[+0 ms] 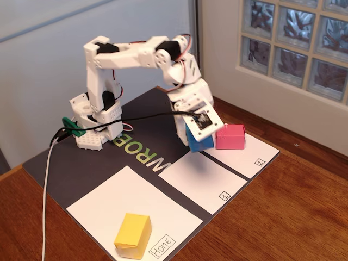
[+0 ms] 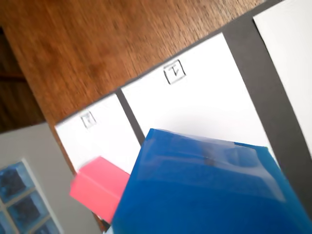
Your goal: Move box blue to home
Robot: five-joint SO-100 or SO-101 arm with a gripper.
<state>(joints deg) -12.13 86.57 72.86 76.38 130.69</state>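
Sheets read "Home" (image 1: 162,246), "1" (image 1: 224,196) and "2" (image 1: 259,162); mat (image 1: 81,163) lettering partly hidden.

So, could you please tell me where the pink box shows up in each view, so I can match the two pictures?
Fixed view: the pink box sits right of centre on the sheet marked 2, beside the blue box held in the gripper.
Wrist view: the pink box lies at lower left, blurred, left of the blue box.
Shared landmark: the sheet marked 1.
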